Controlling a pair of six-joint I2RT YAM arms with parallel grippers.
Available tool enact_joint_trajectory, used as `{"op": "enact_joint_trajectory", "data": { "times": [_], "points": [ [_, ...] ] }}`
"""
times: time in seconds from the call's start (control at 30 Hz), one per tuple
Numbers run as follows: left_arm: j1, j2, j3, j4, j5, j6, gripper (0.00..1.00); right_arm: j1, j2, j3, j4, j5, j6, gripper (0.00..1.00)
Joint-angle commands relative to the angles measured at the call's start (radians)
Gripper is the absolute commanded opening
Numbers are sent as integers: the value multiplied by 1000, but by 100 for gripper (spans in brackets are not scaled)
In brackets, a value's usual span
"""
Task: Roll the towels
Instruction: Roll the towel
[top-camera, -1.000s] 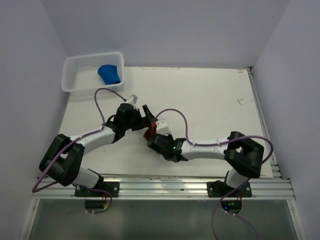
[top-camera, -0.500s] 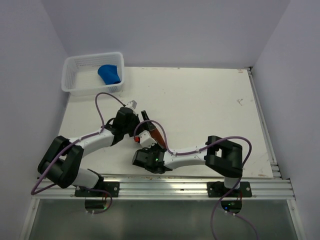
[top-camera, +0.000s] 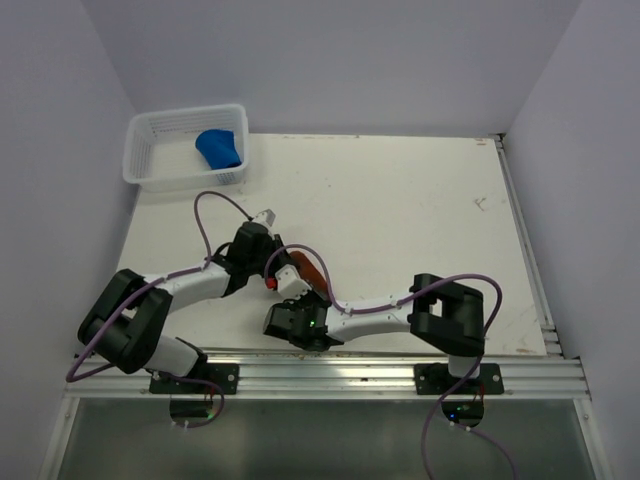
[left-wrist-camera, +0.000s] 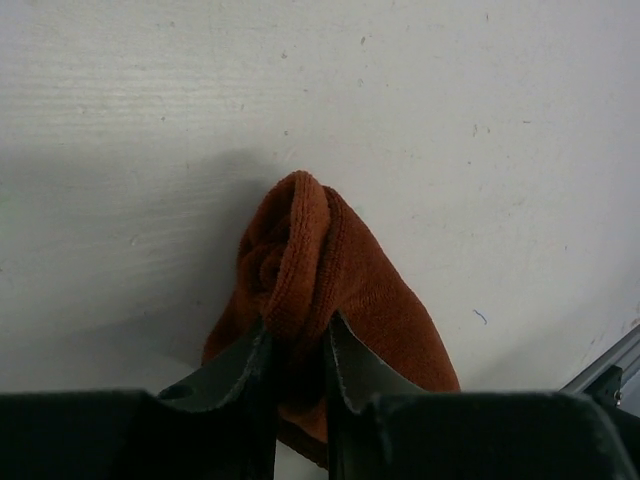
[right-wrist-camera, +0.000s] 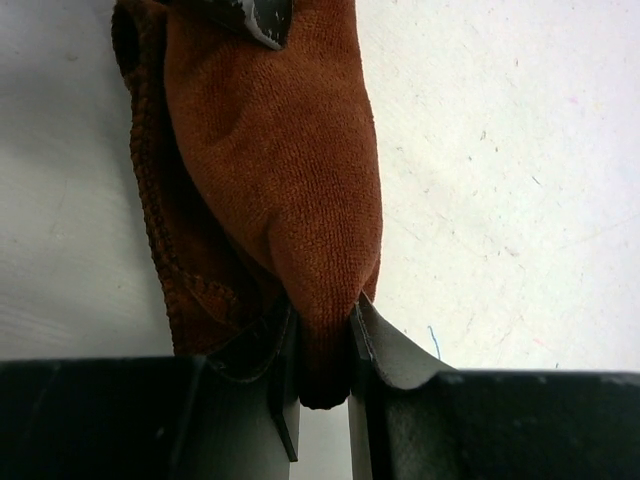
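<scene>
1. Left gripper (left-wrist-camera: 297, 345): the jaws are seen closed on a thick fold of the rust-brown towel (left-wrist-camera: 385, 320), with the cloth pinched between them.
2. Right gripper (right-wrist-camera: 322, 335): the jaws are clamped on the opposite, narrow end of the same towel.
3. The towel is gathered into a loose roll and spans the gap between the two grippers. A spiral of layers is noted at its far end in the left wrist view.
4. Step judged: the roll is being tightened or secured. Both pinches should be kept firm and the ends moved together, so that the layers are not let slip. The loose hemmed edge hanging beside the roll should be tucked in.
5. The roll is placed near the near edge of the worktop (top-camera: 420, 200), left of centre. Whether it rests on the surface cannot be told.
6. The royal blue towel (top-camera: 220, 148) is seen in the white mesh basket (top-camera: 135, 172) at the far left corner, well apart from both grippers.
</scene>
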Motion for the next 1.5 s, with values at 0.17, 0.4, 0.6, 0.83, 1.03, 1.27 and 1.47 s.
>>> {"op": "enact_joint_trajectory", "data": {
  "times": [0.17, 0.4, 0.6, 0.83, 1.03, 1.27, 1.47],
  "points": [
    [-8, -3, -73, 113, -38, -7, 1, 4, -147, -9, 7, -79, 37, 51],
    [-19, 4, -93, 190, -44, -4, 0, -45, -371, -133, 112, -251, 38, 67],
    [-40, -25, -154, 271, -61, -18, 0, -245, -543, -257, 258, -547, 171, 72],
    [-51, -62, -222, 391, -56, -18, 0, -402, -509, -317, 365, -789, 293, 74],
    [-60, -75, -247, 411, -65, -9, 0, -432, -429, -374, 464, -908, 316, 74],
    [-60, -93, -264, 412, -79, -7, 0, -430, -334, -415, 553, -969, 346, 70],
    [-62, -99, -267, 395, -110, -1, 0, -416, -314, -432, 568, -1000, 327, 57]
  ]
}}
